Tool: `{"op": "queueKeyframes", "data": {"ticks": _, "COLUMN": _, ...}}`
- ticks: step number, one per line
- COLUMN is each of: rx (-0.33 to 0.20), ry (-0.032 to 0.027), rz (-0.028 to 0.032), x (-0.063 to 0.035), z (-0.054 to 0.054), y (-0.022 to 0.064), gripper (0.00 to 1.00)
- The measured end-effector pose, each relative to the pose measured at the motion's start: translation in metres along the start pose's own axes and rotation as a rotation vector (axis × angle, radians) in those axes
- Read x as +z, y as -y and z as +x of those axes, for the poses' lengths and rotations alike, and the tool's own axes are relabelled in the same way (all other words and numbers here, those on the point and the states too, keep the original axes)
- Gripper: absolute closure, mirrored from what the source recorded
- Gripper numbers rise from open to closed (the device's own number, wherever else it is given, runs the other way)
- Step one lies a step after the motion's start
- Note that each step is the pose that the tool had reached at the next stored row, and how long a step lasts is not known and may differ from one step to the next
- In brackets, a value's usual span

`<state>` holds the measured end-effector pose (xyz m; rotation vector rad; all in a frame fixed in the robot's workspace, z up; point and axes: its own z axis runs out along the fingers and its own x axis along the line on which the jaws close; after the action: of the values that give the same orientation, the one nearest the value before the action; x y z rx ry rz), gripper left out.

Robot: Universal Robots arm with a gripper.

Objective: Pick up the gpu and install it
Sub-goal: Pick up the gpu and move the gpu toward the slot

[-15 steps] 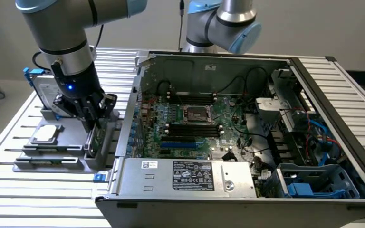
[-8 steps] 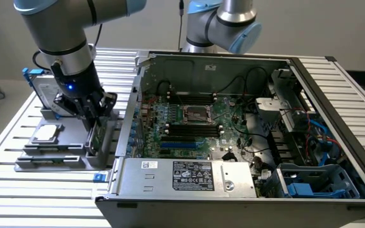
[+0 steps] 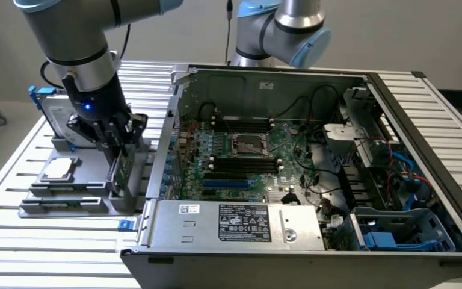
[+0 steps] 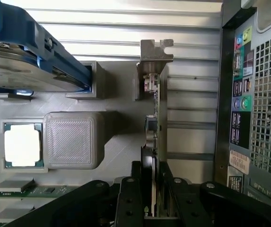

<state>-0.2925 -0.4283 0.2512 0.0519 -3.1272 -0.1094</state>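
Observation:
The gpu stands on edge in the grey fixture, just outside the open computer case on the exterior view's left. My gripper comes down on it from above. In the wrist view the gpu is seen edge-on, a thin green board with a dark cooler on one side and its silver bracket at the far end. My gripper is shut on the card, a black finger against each face. I cannot tell whether the card has left its slot in the fixture.
The fixture also holds a silver hard drive with blue frame, a square silver chip and memory sticks. The open case with its motherboard lies close beside it. A second arm stands behind the case.

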Motion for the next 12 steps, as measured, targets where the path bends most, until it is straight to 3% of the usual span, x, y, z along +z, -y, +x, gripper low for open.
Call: {"op": "queueKeyframes", "data": {"ticks": 12, "rx": 0.000, "ry": 0.0005, "rz": -0.0139, "x": -0.0187, "z": 0.000, "y": -0.0013, "gripper": 0.73}}
